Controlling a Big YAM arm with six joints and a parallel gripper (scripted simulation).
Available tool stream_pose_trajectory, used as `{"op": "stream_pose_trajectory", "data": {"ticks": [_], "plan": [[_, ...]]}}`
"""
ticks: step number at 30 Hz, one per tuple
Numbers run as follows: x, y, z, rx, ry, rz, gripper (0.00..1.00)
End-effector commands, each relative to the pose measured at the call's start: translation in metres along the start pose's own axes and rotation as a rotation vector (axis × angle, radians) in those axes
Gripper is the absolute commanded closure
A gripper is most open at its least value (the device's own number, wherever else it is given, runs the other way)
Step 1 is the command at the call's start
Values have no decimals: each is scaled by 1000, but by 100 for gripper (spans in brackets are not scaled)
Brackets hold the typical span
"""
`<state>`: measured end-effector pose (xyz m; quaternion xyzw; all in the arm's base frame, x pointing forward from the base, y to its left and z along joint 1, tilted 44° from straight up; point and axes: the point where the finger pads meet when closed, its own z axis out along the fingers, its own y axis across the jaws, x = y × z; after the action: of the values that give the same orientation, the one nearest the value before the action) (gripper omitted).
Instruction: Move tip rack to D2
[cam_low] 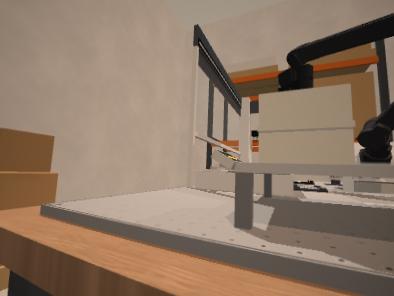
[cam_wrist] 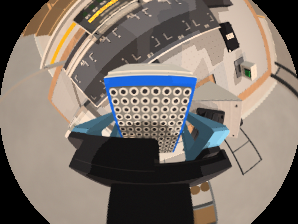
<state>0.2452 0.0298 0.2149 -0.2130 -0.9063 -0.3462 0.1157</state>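
Blue-framed and full of pale rings on a grey field, the tip rack (cam_wrist: 150, 111) sits directly ahead of the tool (cam_wrist: 149, 137) in the wrist view, pinched between its widely set fingers. Beyond the tip rack, the dark deck (cam_wrist: 143, 36) with its white brackets lies well apart. Outside, the black arm (cam_low: 334, 44) reaches over the grey shelf (cam_low: 310, 169), above the perforated surface (cam_low: 165, 210).

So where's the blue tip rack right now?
In the wrist view the blue tip rack sits center frame, clamped in the gripper, held short of the dark deck with its brackets.
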Motion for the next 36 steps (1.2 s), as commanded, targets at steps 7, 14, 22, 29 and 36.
{"op": "stream_pose_trajectory", "data": {"ticks": [7,14,22,29,36], "plan": [[-5,7,-13,-1,-29,-202,100],[-5,7,-13,1,-30,-342,100],[-5,7,-13,3,-30,-461,100],[-5,7,-13,4,-29,-601,100],[-5,7,-13,5,-29,-666,100]]}}
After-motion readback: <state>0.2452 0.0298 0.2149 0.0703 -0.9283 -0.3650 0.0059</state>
